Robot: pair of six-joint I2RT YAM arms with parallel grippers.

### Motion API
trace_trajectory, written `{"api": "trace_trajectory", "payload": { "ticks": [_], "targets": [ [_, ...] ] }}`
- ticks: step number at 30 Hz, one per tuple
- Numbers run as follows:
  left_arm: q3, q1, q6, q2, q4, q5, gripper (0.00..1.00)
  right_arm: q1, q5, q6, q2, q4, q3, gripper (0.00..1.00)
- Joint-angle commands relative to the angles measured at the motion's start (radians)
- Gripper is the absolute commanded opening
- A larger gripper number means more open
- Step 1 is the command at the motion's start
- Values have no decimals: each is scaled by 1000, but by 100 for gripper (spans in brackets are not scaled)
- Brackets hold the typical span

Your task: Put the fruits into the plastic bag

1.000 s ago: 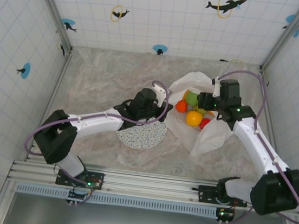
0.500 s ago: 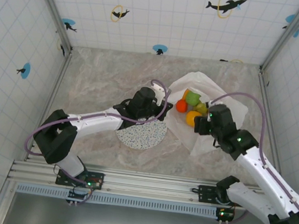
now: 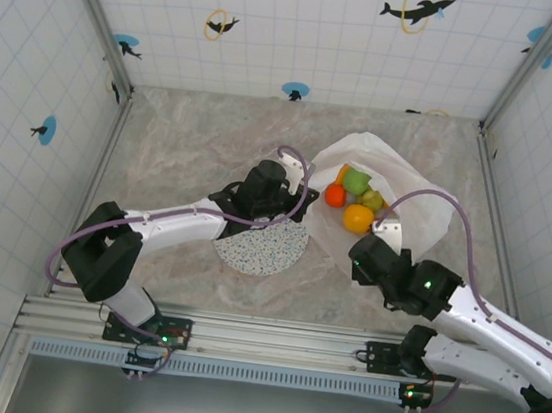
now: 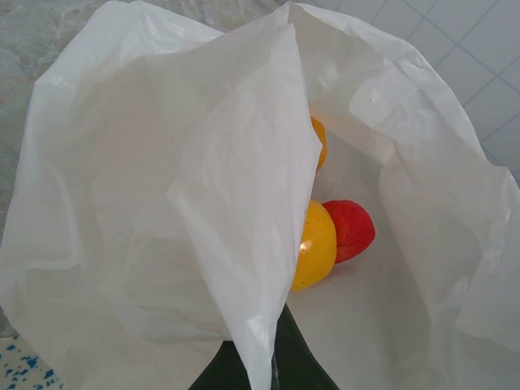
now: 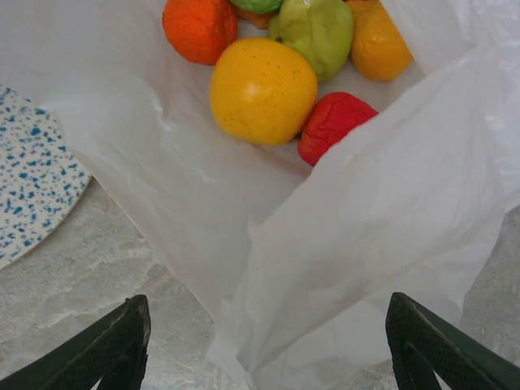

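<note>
Holding the bag [image 4: 122,162] mouth up, the left gripper [image 4: 264,366] is pinched on it; the right gripper [image 5: 264,345] is wide apart, empty; fruits [image 5: 262,91] sit inside; a tug could roll them out.

Robot lab test cell, aluminium frame rail [image 3: 280,340], grid-printed walls [image 3: 308,29] with dolphin stickers [image 3: 417,7], marble-look tabletop [image 3: 183,145]

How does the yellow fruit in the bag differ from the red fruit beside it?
The yellow fruit is clearly bigger than the red fruit. The yellow fruit looks smooth and round; the red fruit looks bumpy and uneven. Both lie inside the plastic bag, side by side and apparently touching.
</note>
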Motion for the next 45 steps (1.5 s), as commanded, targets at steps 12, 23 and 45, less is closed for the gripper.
{"api": "trace_trajectory", "payload": {
  "ticks": [12,23,45],
  "targets": [
    [-18,11,-24,-14,14,24,0,-154,-118,-86,4,250,-172,34],
    [-25,30,-32,-22,5,18,0,-334,-282,-258,66,371,-120,0],
    [328,123,-96,1,-122,-93,0,-676,-647,-385,223,527,393,0]
  ]
}}
